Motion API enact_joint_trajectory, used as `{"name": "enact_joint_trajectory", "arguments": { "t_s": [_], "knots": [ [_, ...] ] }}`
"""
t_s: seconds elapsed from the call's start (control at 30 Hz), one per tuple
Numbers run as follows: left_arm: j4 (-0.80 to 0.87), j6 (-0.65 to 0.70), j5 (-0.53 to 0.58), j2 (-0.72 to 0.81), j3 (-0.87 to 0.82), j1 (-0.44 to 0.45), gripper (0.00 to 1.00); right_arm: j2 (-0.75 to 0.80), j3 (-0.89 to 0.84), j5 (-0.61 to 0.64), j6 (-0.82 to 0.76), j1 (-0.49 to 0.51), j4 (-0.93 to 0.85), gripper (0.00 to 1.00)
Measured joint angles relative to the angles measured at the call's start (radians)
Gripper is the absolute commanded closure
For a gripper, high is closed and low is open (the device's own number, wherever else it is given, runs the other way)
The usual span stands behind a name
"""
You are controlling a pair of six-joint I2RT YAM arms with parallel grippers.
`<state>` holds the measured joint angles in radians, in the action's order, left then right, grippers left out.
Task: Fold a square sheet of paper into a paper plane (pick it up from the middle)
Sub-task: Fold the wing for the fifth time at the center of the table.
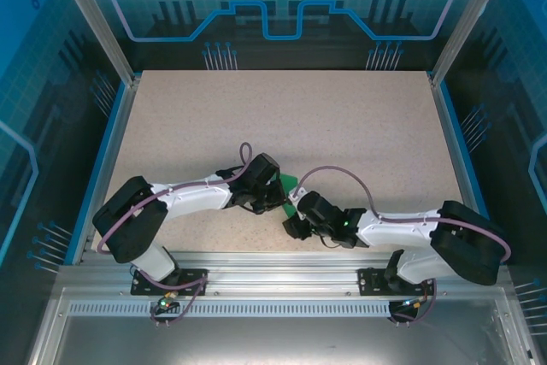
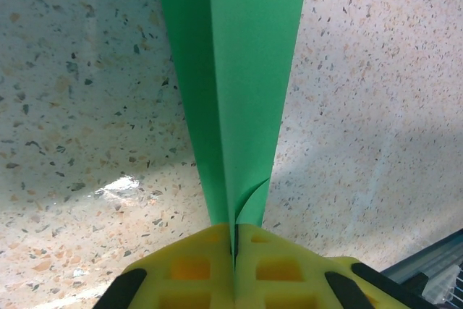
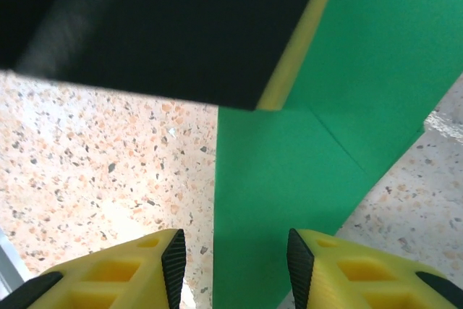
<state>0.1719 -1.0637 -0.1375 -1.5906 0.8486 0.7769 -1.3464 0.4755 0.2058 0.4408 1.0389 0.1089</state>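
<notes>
Bright, even overhead light washed the speckled beige tabletop (image 1: 342, 126), leaving only soft shadows. At the left wrist, a white glare patch (image 2: 123, 186) sat beside the sharp folded bright-green paper (image 2: 239, 70); the near yellow finger pads (image 2: 195, 273) were blurred.

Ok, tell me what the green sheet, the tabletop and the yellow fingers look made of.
Green sheet: thin matte paper, sharply creased. Tabletop: speckled stone-look laminate or composite, slight sheen from a light glare. Yellow fingers: probably moulded or printed plastic, with square recesses.
</notes>
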Motion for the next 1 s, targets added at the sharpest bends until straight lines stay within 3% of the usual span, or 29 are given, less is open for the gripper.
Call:
{"name": "enact_joint_trajectory", "arguments": {
  "t_s": [0.5,1.0],
  "knots": [
    [0.004,0.000,-0.007,0.000,0.002,-0.002,0.95,-0.061,0.026,0.087,-0.015,0.030,0.006,0.68],
    [0.002,-0.003,-0.025,0.000,0.010,-0.002,0.95,-0.041,0.026,0.095,-0.006,0.030,-0.004,0.65]
  ]
}}
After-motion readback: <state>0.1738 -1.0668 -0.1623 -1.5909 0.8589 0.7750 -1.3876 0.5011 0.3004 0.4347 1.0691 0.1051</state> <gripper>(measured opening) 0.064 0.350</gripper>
